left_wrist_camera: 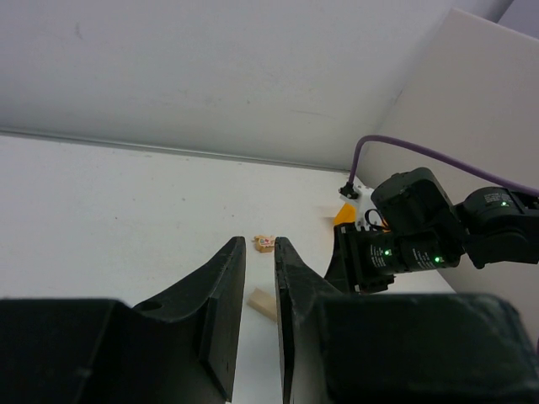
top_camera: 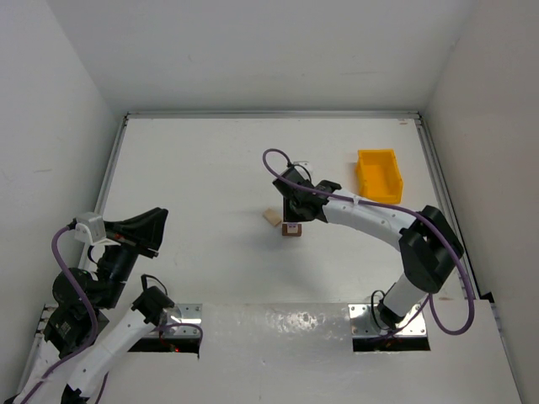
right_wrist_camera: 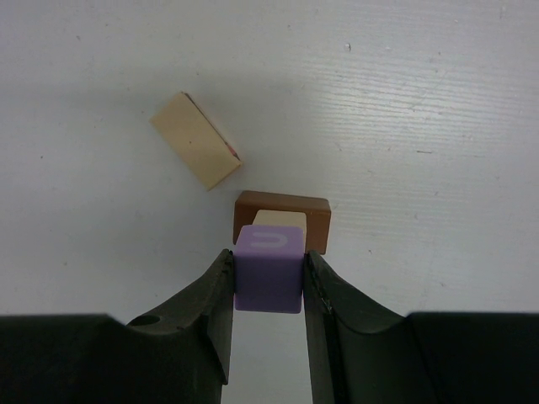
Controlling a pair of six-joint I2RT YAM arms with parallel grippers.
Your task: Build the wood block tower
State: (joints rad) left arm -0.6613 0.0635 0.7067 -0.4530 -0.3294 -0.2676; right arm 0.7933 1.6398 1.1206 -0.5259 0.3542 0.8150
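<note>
The right hand (right_wrist_camera: pixel 268 254) grips a purple block (right_wrist_camera: pixel 269 269) between its fingers, just over a small stack: a light tan block (right_wrist_camera: pixel 278 218) sitting on a dark brown block (right_wrist_camera: pixel 282 204) on the white desk (right_wrist_camera: pixel 421 101). Whether the purple block touches the tan one cannot be told. A pinkish-tan block (right_wrist_camera: pixel 195 139) lies on its side near the stack, apart from it. A yellow bin (top_camera: pixel 378 175) stands well apart, toward the far right. The left hand (left_wrist_camera: pixel 259 252) hangs over the desk's near left, jaws narrow with nothing between them.
</note>
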